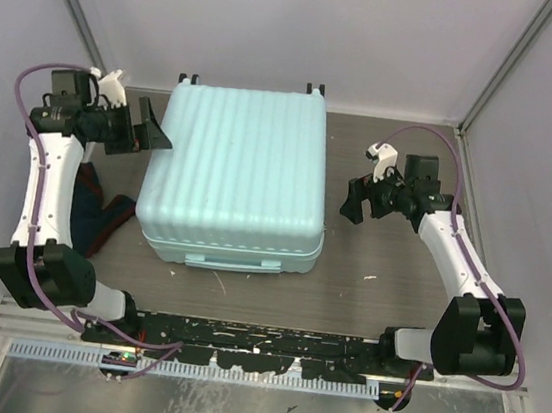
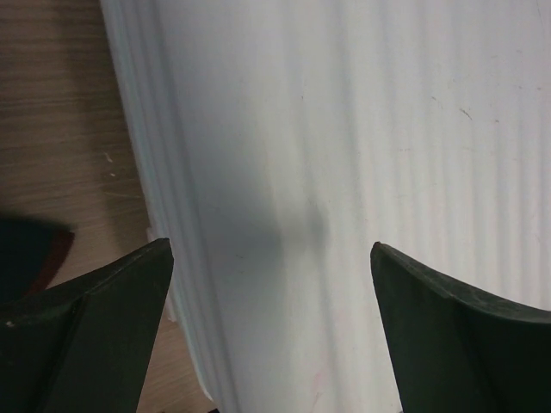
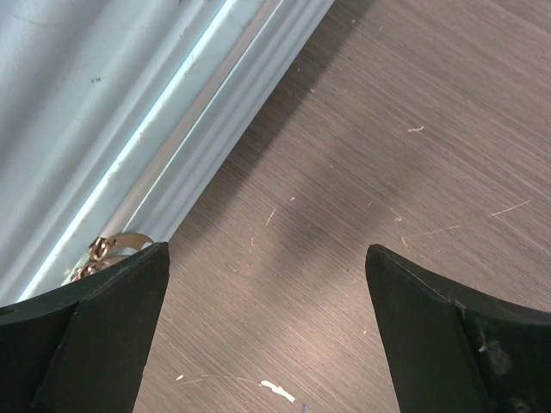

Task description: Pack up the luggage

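The suitcase lies shut and flat in the middle of the table, ribbed shell up, wheels at its far edge. My left gripper is at its far left corner, jaws wide, holding nothing. My right gripper is just right of the case, jaws wide over the tabletop, with a metal zip pull beside one finger. A dark cloth lies to the left of the case.

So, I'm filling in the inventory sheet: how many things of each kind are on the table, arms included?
Suitcase: 1
Dark cloth heap: 1
Robot arms: 2 (left arm, right arm)
Total: 4
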